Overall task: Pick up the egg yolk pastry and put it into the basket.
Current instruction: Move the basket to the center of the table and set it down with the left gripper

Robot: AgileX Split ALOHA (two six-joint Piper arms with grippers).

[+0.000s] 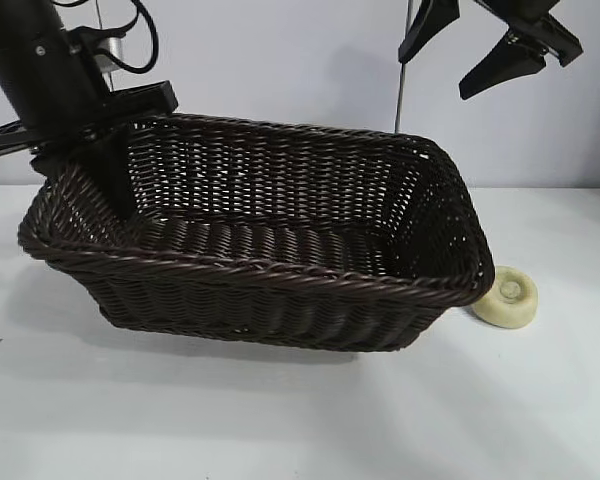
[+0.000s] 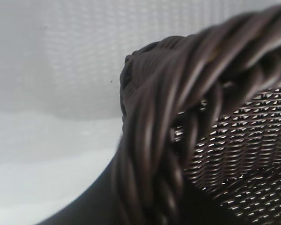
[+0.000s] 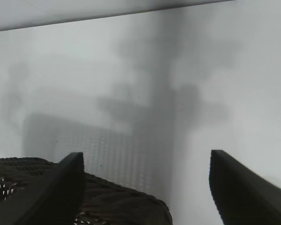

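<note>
Nothing delivered yet — basket (image 1: pixel 270 250) fills centre of exterior frame, interior bare as far as visible. Left gripper (image 1: pixel 115 190) at upper left, reaching down inside basket's left end; finger state cannot tell. Right gripper (image 1: pixel 490 50) high at upper right, jaws spread wide, holding nothing. Egg yolk pastry (image 1: pixel 507 297) on table at lower right, partly hidden behind basket's outer corner — pick and drop both remain.

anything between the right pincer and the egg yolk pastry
Nothing: the exterior view shows only open air between the raised, open right pincer and the egg yolk pastry.
</note>
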